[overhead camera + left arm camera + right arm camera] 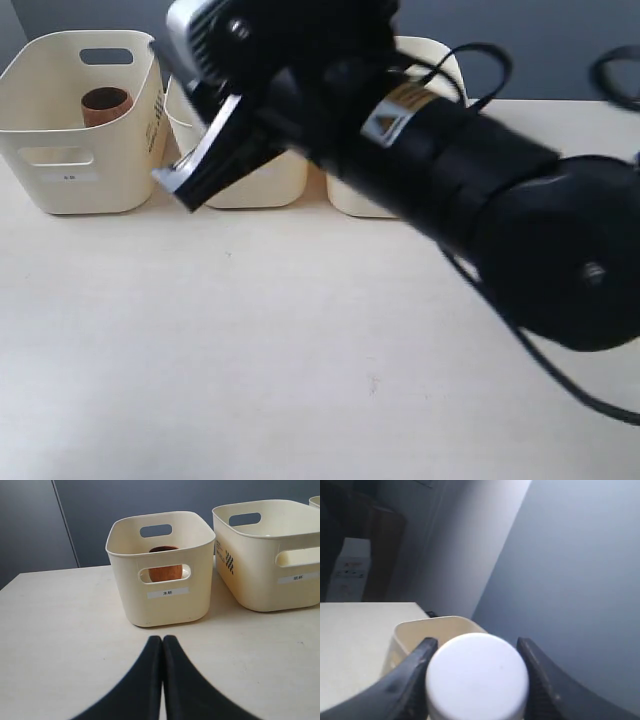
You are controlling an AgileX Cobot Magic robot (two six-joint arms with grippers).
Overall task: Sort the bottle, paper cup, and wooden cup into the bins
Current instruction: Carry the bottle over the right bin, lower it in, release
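Left gripper (162,645): clenched, empty, above the table (60,645)
Right gripper (476,652): grasping the white-capped bottle (476,677), beside a bin (420,630)
Wooden cup (165,570): upright inside the left bin (165,605)
Paper cup: unseen

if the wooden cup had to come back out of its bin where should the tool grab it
By the rim, coming straight down from above. The wooden cup stands upright with its mouth up inside the left bin. The bin's walls close off any sideways approach, so pinching one side of the rim, inside and outside, is probably the best option.
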